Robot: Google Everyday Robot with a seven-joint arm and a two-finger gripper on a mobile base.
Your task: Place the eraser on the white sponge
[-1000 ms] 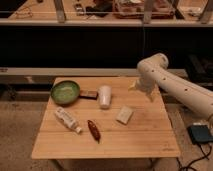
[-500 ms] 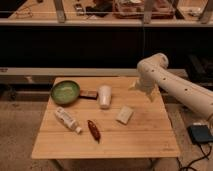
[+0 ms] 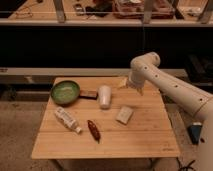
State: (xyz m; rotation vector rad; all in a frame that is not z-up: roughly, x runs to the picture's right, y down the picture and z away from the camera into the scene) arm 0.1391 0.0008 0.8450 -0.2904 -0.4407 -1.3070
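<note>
The pincer [image 3: 123, 84] is held over the upper right of the bench [image 3: 150, 142]; it is open. The eraser [image 3: 89, 94] is laid between a green bowl [image 3: 65, 92] and a tipped white cup [image 3: 104, 96]. The white sponge [image 3: 124, 114] is set right of centre, apart from the eraser. A labelled bottle [image 3: 67, 120] and a reddish-brown oval thing [image 3: 93, 130] are laid lower left.

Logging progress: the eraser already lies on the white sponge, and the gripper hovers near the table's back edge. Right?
No. The camera view shows the eraser on the bare table beside the green bowl, apart from the white sponge. The gripper is indeed near the table's back edge.
</note>
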